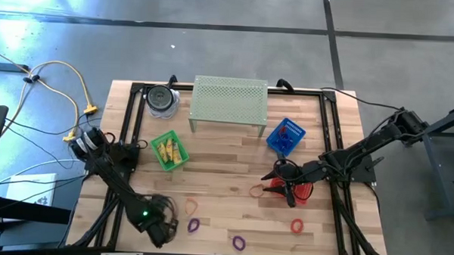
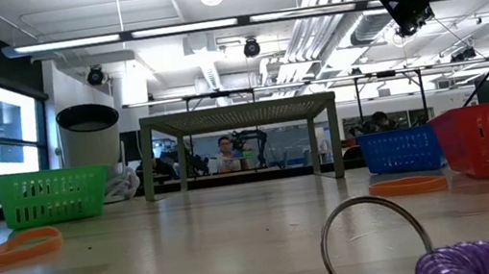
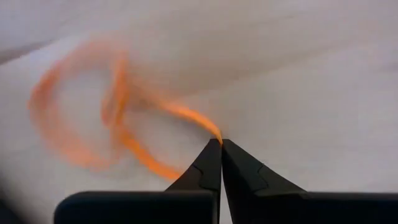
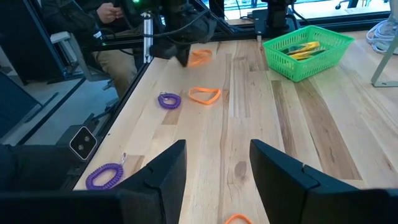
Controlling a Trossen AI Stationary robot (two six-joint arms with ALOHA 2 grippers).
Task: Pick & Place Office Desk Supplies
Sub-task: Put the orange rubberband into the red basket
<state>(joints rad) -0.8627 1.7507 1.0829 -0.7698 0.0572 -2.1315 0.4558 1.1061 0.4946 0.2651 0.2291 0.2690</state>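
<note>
My left gripper (image 1: 161,230) is near the table's front left corner, pointing down, shut on an orange-tan band loop (image 3: 118,118). The right wrist view shows the same gripper (image 4: 181,56) and band (image 4: 200,57). My right gripper (image 4: 217,168) hovers open and holds nothing, beside the red basket (image 1: 303,191). Lying flat on the wood are another orange band (image 1: 189,207), two purple coil loops (image 1: 194,225) (image 1: 240,241), a red-orange band (image 1: 297,225) and an orange band (image 1: 255,191). Yellow oblong pieces (image 1: 170,150) lie in the green basket (image 1: 182,161). My left gripper pinches one strand of the orange-tan band (image 3: 214,134) between its two fingertips, only at their free ends. The fingers come from above, pointing down. The rest of the loop trails off to one side of the tips, slack. I cannot tell whether it is clear of the table.
A pale green perforated stand (image 1: 229,103) and a dark-lidded jar (image 1: 161,99) stand at the far side. A blue basket (image 1: 286,136) sits beside the stand. A black frame rail (image 1: 129,124) borders the table. Bare wood lies in the middle.
</note>
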